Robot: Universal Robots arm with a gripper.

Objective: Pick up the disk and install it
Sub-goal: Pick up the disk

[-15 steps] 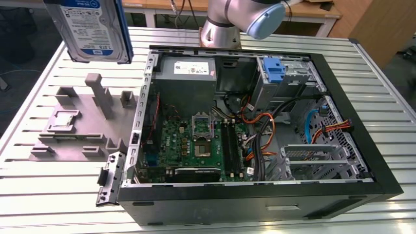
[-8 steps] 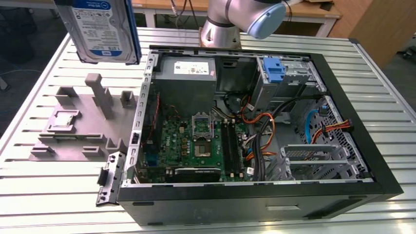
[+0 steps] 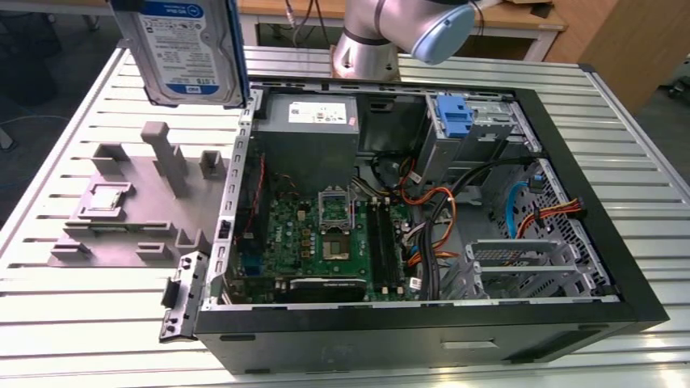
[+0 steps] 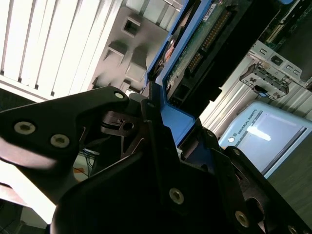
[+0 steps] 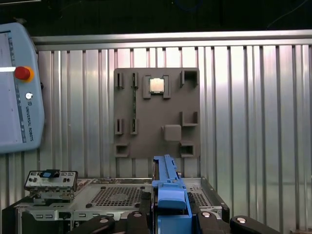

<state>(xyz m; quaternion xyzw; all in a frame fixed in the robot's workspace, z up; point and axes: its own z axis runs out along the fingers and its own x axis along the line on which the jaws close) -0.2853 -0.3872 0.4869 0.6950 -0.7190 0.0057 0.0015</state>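
1. We see the disk (image 3: pixel 183 48) lifted clear of the slatted table (image 3: pixel 76 323), standing on edge at the exterior view's far left, its label facing the camera.
2. It hangs above the grey fixture plate (image 3: pixel 119 218), just outside the left wall of the open computer case (image 3: pixel 377 343).
3. In the first wrist view the gripper (image 5: pixel 170 222) has its jaws closed on the disk's blue bracket (image 5: pixel 169 187).
4. A processor chip (image 5: pixel 156 85) sits in the plate beneath.
5. Inside the case, a blue latch (image 3: pixel 457 117) stands at the far right.
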